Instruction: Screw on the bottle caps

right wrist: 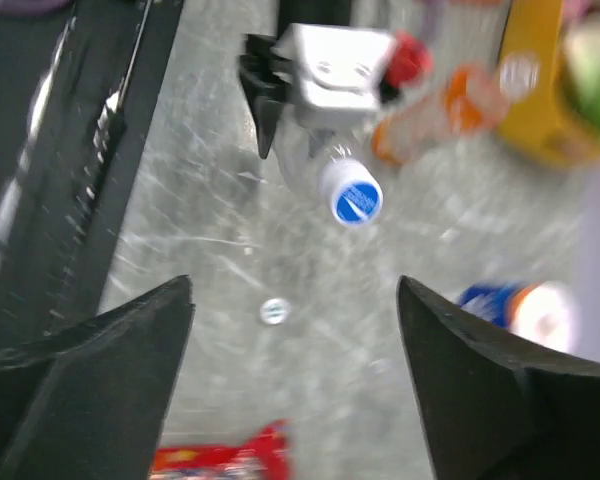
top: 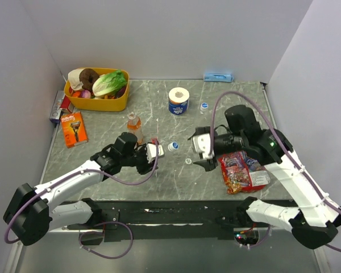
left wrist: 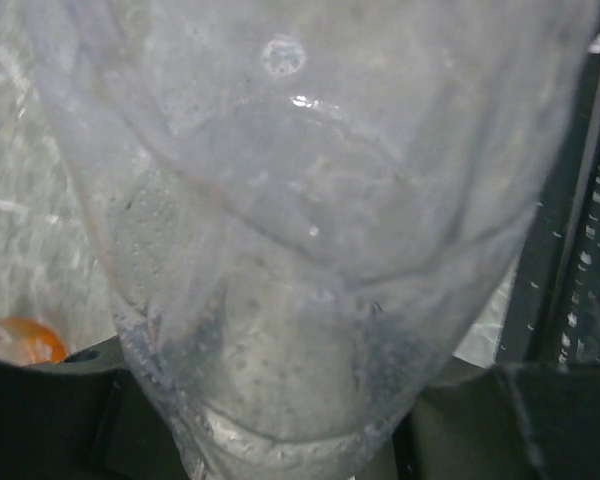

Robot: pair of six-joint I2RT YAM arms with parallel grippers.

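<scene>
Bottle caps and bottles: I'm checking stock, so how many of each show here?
Blue caps: 2
Clear bottle, as far as I can make out: 1
Orange drink bottle: 1
Total: 4

A yellow tub (top: 98, 104) at the worktop's (top: 153, 96) far left holds lettuce (top: 109, 83), a donut (top: 89, 77) and other food. A toilet roll (top: 178, 100) stands mid-back. A blue pad (top: 217, 77) lies at the far edge. An orange razor pack (top: 74, 128) lies left, near a small box (top: 58, 107). A red snack bag (top: 242, 170) lies right.
</scene>
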